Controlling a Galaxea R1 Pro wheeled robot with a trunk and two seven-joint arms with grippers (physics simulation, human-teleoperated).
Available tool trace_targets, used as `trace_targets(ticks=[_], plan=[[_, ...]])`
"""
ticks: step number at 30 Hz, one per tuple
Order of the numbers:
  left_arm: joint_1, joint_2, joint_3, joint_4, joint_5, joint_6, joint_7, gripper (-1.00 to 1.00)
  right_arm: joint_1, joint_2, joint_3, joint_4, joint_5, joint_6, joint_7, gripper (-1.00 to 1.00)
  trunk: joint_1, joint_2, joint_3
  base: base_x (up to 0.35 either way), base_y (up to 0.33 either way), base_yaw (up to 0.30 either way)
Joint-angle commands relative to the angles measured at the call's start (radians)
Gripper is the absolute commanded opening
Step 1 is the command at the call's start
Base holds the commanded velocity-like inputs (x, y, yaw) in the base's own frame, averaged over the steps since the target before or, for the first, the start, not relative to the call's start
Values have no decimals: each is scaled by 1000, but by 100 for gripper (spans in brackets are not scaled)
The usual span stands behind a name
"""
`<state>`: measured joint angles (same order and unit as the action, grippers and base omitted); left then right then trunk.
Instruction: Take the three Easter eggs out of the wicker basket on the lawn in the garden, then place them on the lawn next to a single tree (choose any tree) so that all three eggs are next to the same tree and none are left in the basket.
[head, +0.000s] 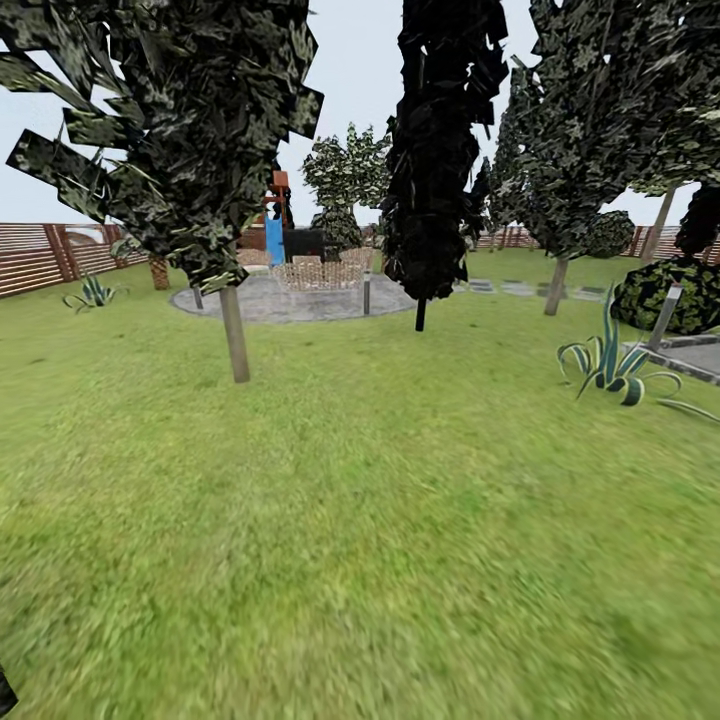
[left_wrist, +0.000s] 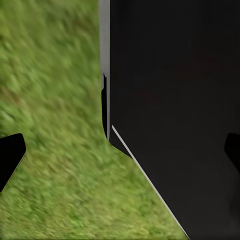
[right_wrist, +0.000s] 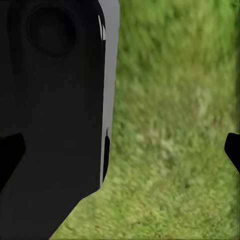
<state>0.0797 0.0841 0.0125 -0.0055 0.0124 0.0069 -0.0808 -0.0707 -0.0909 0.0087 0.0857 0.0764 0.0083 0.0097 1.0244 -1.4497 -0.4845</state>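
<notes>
Main risk from here is just wasted driving: no basket or eggs turn up on the stretch of lawn (head: 380, 520) ahead, so the robot could roll on toward the trees and have to double back to find them. Another snag would be clipping a trunk or the agave (head: 612, 365) near the lawn's right edge if it cuts close.

The left gripper (left_wrist: 120, 150) and right gripper (right_wrist: 120, 150) both hang over grass beside the robot's dark body, fingertips spread wide at the picture edges, nothing between them, so released.

The ground is flat, mottled green. The nearest tree (head: 233, 335) stands left of centre, with a darker one further back in front of a grey paved circle (head: 290, 298), and a wooden fence (head: 40, 258) along the far left edge.
</notes>
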Motion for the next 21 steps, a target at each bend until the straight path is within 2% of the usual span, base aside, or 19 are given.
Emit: trace_targets(ticks=[1,12,21], plan=[[0,0,1,-1,1,1,-4,100,-1,-1,0,2,8,1,1,100,1,0,-1,338,0,0],[0,0,1,-1,1,1,-4,100,-1,-1,0,2,8,-1,1,100,1,0,-1,338,0,-13],[0,0,1,-1,1,1,-4,100,-1,0,0,2,2,-1,3,100,1,0,-1,338,0,-242]])
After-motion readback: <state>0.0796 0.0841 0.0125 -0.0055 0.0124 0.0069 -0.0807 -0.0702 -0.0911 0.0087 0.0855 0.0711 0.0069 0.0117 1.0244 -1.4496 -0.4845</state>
